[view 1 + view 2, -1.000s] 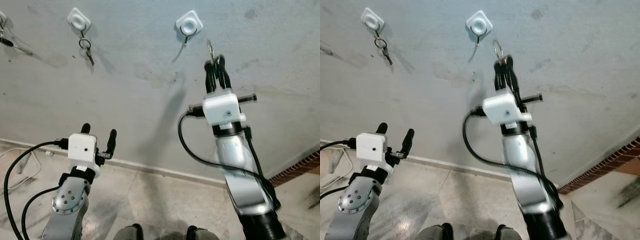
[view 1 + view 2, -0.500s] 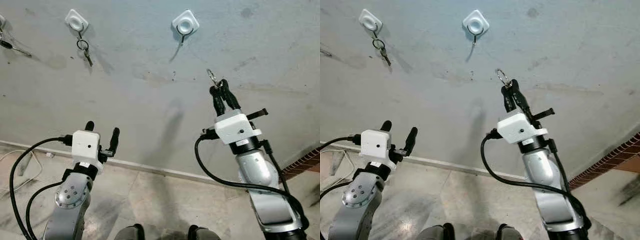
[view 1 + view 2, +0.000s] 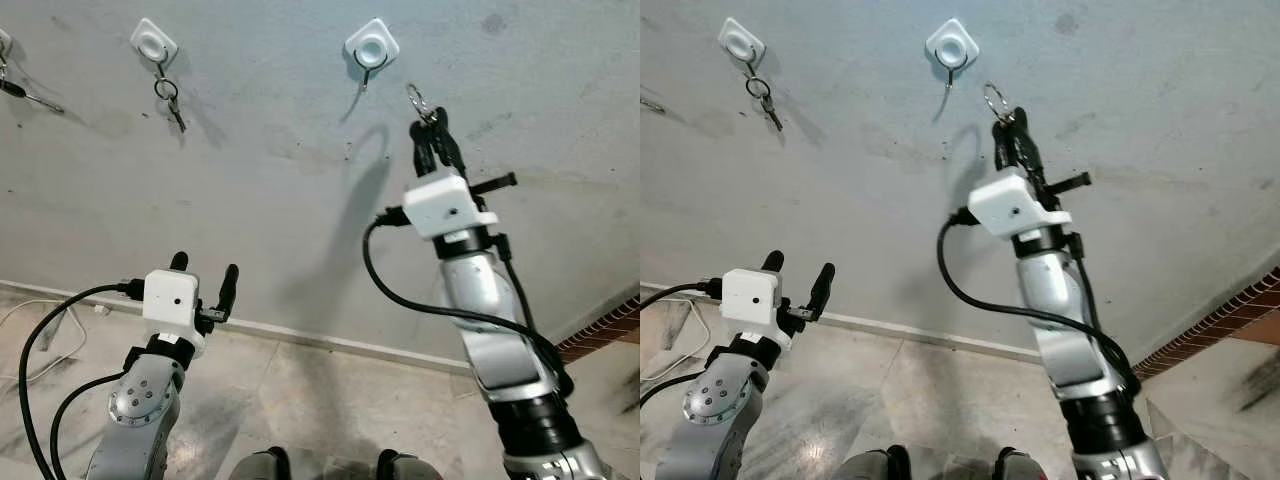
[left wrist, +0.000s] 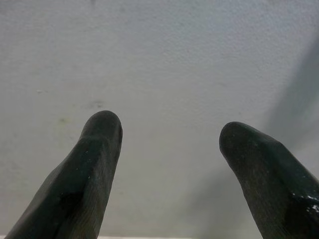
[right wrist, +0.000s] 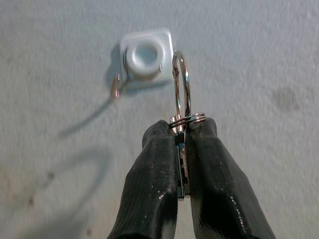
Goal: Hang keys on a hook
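Observation:
My right gripper (image 3: pixel 430 128) is raised against the grey wall, shut on a set of keys whose metal ring (image 3: pixel 416 99) sticks up above the fingertips. The ring (image 5: pixel 180 84) stands just beside and below the white wall hook (image 5: pixel 145 56), apart from its bare wire hook (image 5: pixel 117 87). That white hook (image 3: pixel 371 47) is up and left of the gripper. My left gripper (image 3: pixel 204 273) is held low near the wall's base, open with nothing between its fingers (image 4: pixel 94 164).
Another white hook (image 3: pixel 155 42) further left carries a key set (image 3: pixel 170 95). A third key set (image 3: pixel 20 88) hangs at the far left edge. A skirting strip (image 3: pixel 330 340) meets the tiled floor; brickwork (image 3: pixel 600 335) is at the right. My feet (image 3: pixel 325 466) stand below.
My right arm dropped and swung right half a second ago, then rose again towards the hook, with the key ring now closer to it. The left arm barely moved.

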`<state>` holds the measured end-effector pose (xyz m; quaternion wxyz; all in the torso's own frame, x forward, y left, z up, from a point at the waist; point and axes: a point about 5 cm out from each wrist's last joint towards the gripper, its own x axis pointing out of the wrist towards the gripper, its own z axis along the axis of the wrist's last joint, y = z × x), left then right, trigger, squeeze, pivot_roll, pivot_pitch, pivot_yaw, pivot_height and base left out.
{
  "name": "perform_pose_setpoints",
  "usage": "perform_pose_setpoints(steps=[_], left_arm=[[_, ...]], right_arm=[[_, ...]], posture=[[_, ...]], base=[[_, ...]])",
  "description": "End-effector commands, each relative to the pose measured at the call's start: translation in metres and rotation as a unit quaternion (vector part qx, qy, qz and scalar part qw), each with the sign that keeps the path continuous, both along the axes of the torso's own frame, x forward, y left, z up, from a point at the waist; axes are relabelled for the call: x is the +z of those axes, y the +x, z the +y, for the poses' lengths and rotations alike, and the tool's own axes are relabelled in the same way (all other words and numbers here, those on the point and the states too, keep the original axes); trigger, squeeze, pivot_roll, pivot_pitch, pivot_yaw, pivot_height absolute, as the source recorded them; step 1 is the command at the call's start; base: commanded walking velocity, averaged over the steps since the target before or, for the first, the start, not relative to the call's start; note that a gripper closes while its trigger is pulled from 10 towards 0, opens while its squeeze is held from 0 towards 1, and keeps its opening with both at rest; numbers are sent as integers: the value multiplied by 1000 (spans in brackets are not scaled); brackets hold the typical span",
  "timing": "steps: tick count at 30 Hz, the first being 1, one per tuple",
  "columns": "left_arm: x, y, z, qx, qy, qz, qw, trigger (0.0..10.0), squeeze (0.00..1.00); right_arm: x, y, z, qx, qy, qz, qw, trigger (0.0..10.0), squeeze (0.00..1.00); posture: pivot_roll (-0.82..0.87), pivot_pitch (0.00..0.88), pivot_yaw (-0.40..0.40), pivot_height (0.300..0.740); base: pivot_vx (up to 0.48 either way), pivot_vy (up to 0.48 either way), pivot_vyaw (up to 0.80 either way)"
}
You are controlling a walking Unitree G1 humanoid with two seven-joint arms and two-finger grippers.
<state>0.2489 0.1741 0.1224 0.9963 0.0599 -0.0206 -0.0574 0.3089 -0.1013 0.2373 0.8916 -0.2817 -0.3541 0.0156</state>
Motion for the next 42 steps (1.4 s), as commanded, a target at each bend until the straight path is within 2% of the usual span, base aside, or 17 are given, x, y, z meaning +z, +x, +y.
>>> perform_pose_setpoints(steps=[1, 6, 8, 10, 13, 15, 17, 18, 22, 27, 30, 34, 36, 38, 40, 41, 42], left_arm=[[2, -3, 6, 6, 10, 1, 1000, 10000, 0], [2, -5, 5, 6, 11, 0, 1000, 10000, 0], [3, -5, 6, 7, 13, 0, 1000, 10000, 0], [4, -6, 7, 10, 14, 0, 1000, 10000, 0], [4, -7, 8, 12, 15, -1, 1000, 10000, 0], [4, -7, 8, 13, 15, 0, 1000, 10000, 0], [3, -7, 7, 15, 14, 0, 1000, 10000, 0], [3, -8, 7, 15, 14, 0, 1000, 10000, 0], [3, -7, 7, 16, 13, 1, 1000, 10000, 0], [3, -7, 6, 14, 12, 1, 1000, 10000, 0], [2, -6, 6, 11, 12, 2, 1000, 10000, 0], [2, -4, 5, 7, 12, 4, 1000, 10000, 0], [2, -2, 4, -1, 12, 5, 1000, 10000, 0], [2, -1, 3, -2, 12, 5, 1000, 10000, 0], [1, 2, 1, -12, 12, 6, 1000, 10000, 0], [1, 2, 1, -12, 12, 6, 1000, 10000, 0], [1, 4, -1, -16, 12, 6, 1000, 10000, 0]], right_arm=[[0, 1, 8, 8, 3, -9, 1000, 10000, 0], [-2, 6, 19, 14, 19, -7, 1000, 10000, 0], [-1, 9, 25, 34, 62, 12, 997, 10000, 0], [1, 11, 27, 37, 84, 20, 996, 10000, 0], [1, 11, 26, 35, 81, 16, 996, 10000, 0], [-2, 12, 28, 54, 98, 39, 993, 10000, 0], [-1, 13, 23, 68, 124, 56, 988, 10000, 0], [0, 14, 23, 70, 125, 58, 988, 10000, 0], [6, 15, -1, 32, 134, 46, 989, 10000, 0], [10, 8, -13, 41, 146, 49, 987, 10000, 0], [12, -6, -14, 134, 175, 97, 971, 10000, 0], [13, -13, -20, 165, 176, 112, 964, 10000, 0], [10, -18, -32, 196, 212, 139, 947, 10000, 0], [8, -18, -34, 203, 220, 149, 942, 10000, 0], [5, -24, -37, 242, 242, 183, 922, 10000, 0], [5, -24, -37, 242, 242, 183, 922, 10000, 0], [5, -29, -36, 274, 247, 197, 908, 10000, 0]], posture=[[158, 209, 96, 740], [163, 210, 98, 740], [179, 210, 99, 740], [183, 211, 96, 740], [185, 212, 94, 740], [187, 213, 92, 740], [184, 213, 89, 740], [184, 213, 89, 740], [182, 213, 87, 740], [169, 215, 93, 740], [156, 218, 102, 740], [143, 219, 110, 740], [126, 218, 122, 740], [126, 218, 122, 740], [109, 215, 134, 740], [109, 215, 134, 740], [104, 213, 138, 740]], base=[[0, 0, 0], [0, 0, 0], [0, 0, 0], [0, 0, 0], [0, 0, 0], [0, 0, 0], [0, 0, 0], [0, 0, 0], [0, 0, 0], [0, 0, 0], [0, 0, 0], [0, 0, 0], [0, 0, 0], [0, 0, 0], [0, 0, 0], [0, 0, 0], [0, 0, 0]])
